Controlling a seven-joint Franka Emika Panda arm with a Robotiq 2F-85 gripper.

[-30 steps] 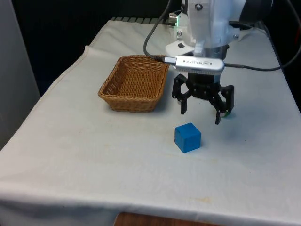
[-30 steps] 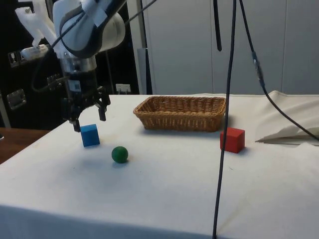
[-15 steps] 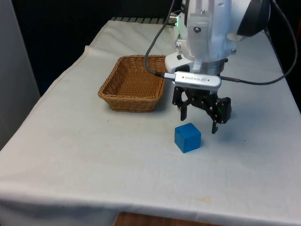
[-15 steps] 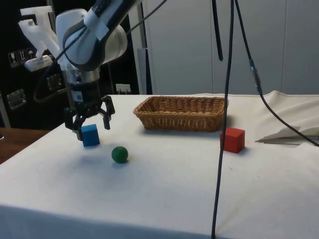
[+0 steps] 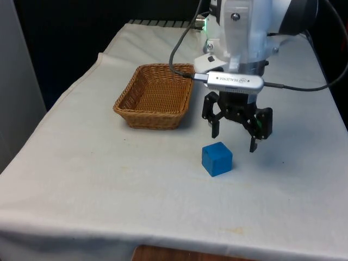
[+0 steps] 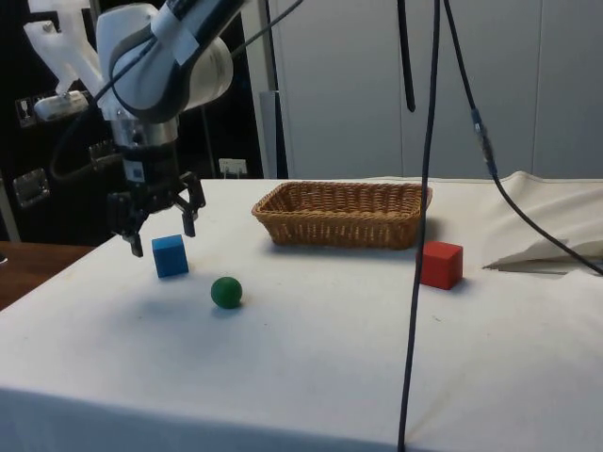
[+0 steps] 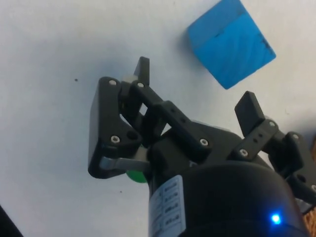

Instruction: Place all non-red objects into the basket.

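The claw (image 5: 234,136) is hanging just above the tabletop (image 5: 109,179) with its fingers spread apart and gripping nothing. In the front view it is sitting just behind the blue cube (image 5: 217,159), which is resting on the cloth in front of the basket (image 5: 155,96). In the side view the claw (image 6: 158,224) is hovering by the blue cube (image 6: 171,255), with the green ball (image 6: 225,292) lying nearby and the red cube (image 6: 440,265) sitting beside the basket (image 6: 342,213). In the wrist view the blue cube (image 7: 230,42) is lying beyond the fingertips (image 7: 249,107).

Blue cube (image 5: 217,159), green ball (image 6: 225,292), red cube (image 6: 440,265) (plain), tan wicker basket (image 5: 155,96).
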